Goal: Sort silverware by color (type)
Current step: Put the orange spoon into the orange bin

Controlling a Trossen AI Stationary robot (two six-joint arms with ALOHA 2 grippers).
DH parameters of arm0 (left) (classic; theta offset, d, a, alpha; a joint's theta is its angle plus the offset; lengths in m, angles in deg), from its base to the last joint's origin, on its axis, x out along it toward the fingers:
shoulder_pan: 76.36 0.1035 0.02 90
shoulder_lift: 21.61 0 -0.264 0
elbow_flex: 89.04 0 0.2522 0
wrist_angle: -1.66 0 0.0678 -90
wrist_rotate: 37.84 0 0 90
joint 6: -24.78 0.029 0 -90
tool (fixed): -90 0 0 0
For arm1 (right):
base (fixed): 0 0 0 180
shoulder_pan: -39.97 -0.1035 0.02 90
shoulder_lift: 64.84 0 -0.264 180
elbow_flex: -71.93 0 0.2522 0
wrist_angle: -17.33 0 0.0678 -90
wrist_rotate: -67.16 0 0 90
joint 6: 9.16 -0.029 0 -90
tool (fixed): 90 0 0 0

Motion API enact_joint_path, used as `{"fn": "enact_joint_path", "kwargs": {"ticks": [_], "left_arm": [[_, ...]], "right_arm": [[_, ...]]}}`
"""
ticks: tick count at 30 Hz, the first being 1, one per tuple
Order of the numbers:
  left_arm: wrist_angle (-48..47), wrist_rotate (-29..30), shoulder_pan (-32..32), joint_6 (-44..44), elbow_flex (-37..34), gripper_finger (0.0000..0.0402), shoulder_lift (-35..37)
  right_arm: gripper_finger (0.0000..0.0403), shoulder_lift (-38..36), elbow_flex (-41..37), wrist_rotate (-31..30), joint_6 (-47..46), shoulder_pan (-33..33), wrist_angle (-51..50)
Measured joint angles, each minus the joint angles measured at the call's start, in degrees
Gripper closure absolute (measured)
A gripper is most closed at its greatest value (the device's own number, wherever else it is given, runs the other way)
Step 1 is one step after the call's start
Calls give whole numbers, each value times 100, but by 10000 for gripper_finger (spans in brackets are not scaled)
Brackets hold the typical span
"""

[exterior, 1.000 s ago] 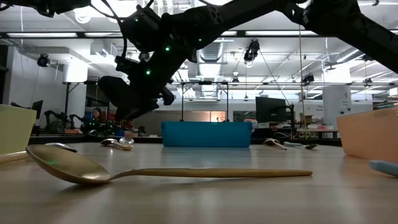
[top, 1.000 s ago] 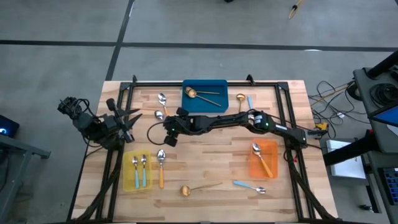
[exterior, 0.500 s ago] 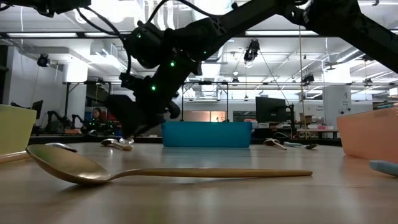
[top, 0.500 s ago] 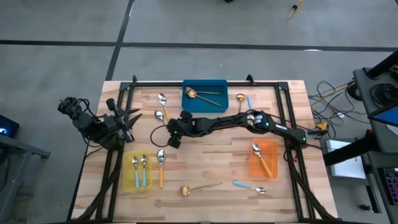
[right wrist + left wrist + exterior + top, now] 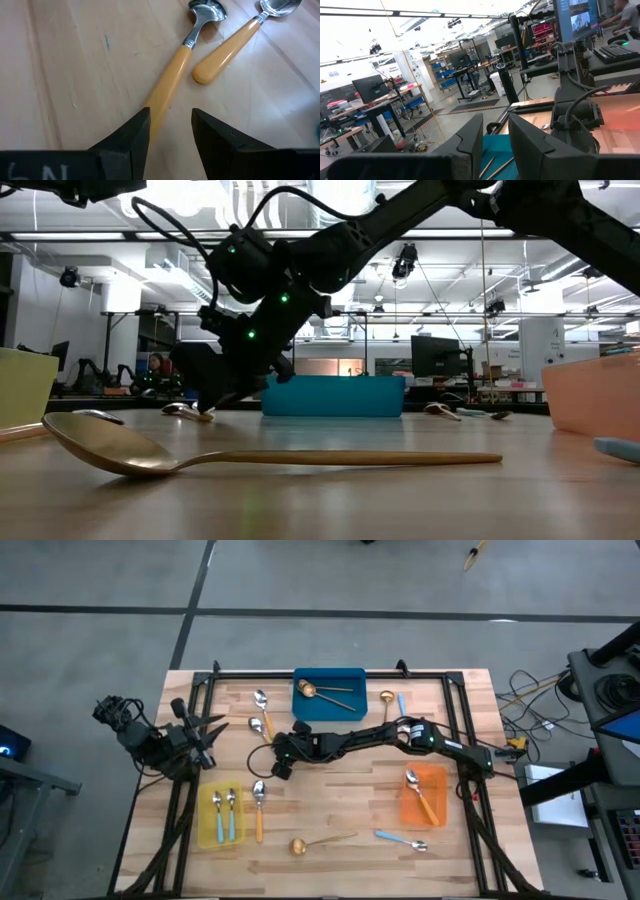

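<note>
Orange-handled spoons (image 5: 176,75) lie on the wooden surface (image 5: 340,790) near its far-left part; the right claw (image 5: 169,127) now sits lower and closer over them than a second ago, fingers spread astride one handle. Bowls are silver, handles glossy. The left claw (image 5: 495,137) waits at the left edge, slightly parted.

1. I see a gray floor (image 5: 300,580) all around the wooden table (image 5: 330,795).
2. Long bright lights (image 5: 560,232) hang from the ceiling.
3. Far back, I see desks (image 5: 380,102) and dark screens (image 5: 432,355).
</note>
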Motion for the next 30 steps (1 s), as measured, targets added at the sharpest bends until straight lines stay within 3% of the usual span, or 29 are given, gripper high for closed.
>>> {"fn": "enact_joint_path", "kwargs": {"ticks": [18,30], "left_arm": [[2,-2,0,-2,0,327,0],[1,-3,0,4,0,327,0]], "right_arm": [[264,4,-128,10,-6,0,233],[264,35,-99,1,211,15,1032]]}}
